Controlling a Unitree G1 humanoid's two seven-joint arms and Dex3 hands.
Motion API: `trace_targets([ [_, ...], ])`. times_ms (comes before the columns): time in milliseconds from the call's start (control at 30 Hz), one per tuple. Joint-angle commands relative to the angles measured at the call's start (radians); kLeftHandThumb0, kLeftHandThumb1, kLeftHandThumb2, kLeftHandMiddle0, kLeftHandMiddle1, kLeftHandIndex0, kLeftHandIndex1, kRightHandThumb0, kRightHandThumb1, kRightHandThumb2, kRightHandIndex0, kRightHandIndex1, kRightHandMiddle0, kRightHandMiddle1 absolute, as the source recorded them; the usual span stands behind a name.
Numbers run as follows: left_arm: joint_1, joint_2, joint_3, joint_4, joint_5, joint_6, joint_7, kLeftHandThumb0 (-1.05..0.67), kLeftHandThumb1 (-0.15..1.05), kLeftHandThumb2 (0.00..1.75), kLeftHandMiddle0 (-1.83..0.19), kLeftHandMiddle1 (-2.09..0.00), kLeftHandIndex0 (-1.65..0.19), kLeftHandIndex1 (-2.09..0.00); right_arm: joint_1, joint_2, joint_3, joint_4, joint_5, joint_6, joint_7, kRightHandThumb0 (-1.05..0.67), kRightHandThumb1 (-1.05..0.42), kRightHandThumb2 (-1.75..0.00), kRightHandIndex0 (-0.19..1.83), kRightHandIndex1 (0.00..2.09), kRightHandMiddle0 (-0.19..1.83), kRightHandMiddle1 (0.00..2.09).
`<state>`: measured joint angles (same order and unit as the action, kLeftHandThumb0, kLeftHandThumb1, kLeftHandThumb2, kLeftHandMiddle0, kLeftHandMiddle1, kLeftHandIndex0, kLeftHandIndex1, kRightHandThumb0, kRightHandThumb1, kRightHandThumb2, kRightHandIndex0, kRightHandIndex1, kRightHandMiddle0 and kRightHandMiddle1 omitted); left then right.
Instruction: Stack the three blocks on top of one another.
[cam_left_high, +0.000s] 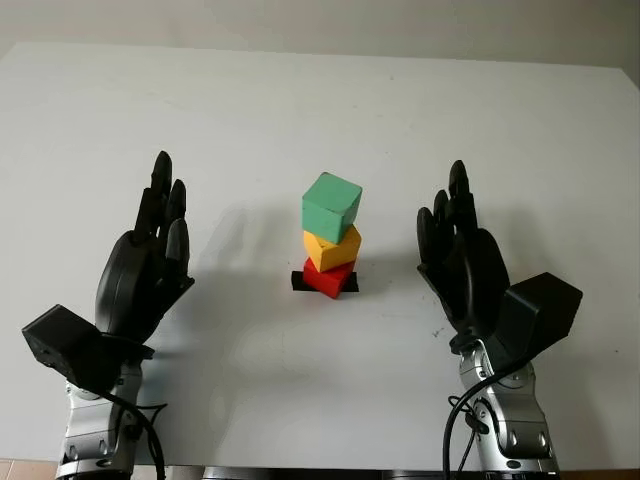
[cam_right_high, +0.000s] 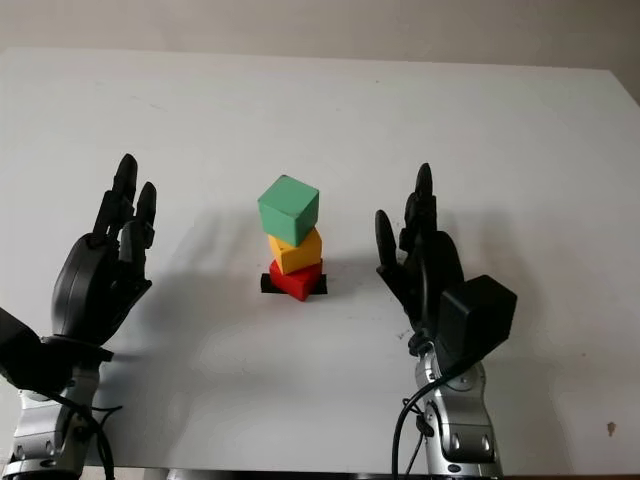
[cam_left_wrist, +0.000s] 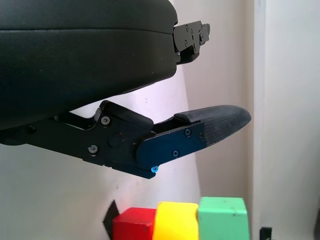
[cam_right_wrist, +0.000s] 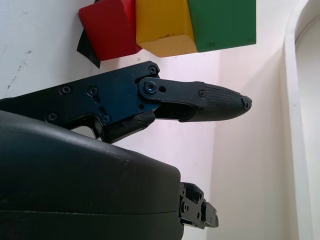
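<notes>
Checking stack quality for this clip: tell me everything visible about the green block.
The green block is a plain matte cube with crisp edges, the top of the three-block stack. It sits on the yellow block, turned askew relative to it and overhanging slightly. Nothing else touches it; the left hand and right hand stand open on either side.

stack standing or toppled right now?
Standing. Green block sits on yellow block, which sits on red block, each twisted relative to the next. Left hand and right hand open, flanking it, apart.
</notes>
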<state>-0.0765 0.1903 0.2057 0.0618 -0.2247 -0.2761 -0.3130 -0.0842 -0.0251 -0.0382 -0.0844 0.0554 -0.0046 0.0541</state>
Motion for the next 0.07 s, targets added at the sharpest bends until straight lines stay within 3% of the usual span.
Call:
trace_targets([
  [0,0.015,-0.008,-0.004,-0.016,-0.010,-0.005,0.004,-0.75,1.05,0.72,0.19,0.00,0.19,0.00,0.013,-0.001,-0.004,-0.005,0.004,-0.017,0.000,-0.71,-1.05,-0.49,-0.19,0.00,-0.19,0.00],
  [33,0.014,-0.010,-0.005,-0.022,-0.012,0.000,0.007,-0.75,1.05,0.72,0.19,0.00,0.19,0.00,0.012,-0.002,-0.003,-0.005,0.002,-0.016,-0.001,-0.71,-1.05,-0.50,-0.19,0.00,-0.19,0.00],
])
